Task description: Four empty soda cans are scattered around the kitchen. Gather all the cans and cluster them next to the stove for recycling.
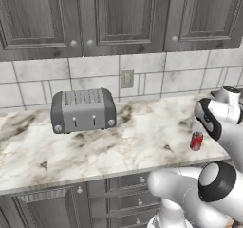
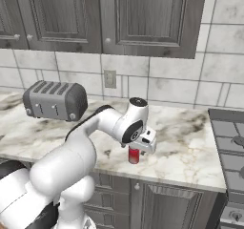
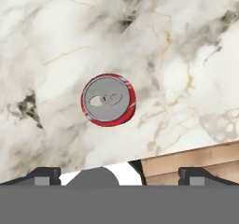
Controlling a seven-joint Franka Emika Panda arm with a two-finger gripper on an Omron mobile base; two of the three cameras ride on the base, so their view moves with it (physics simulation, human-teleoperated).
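Note:
A red soda can (image 3: 108,100) stands upright on the marble counter (image 1: 95,151), close to its front edge. It also shows in the left base view as the red can (image 1: 196,141) and in the right base view as the red can (image 2: 134,155). My gripper (image 2: 139,148) hangs straight above it, pointing down. In the hand view the gripper (image 3: 120,174) is open, its two fingertips (image 3: 44,174) set wide apart and the can's silver top just ahead of them, untouched. The stove (image 2: 229,137) lies at the counter's right end, well clear of the can.
A grey toaster (image 1: 83,109) sits at the back left of the counter, also seen as the toaster (image 2: 55,100). A wall outlet (image 1: 127,78) is on the tiled backsplash. Dark cabinets hang above, and drawers run below the counter edge (image 1: 95,177).

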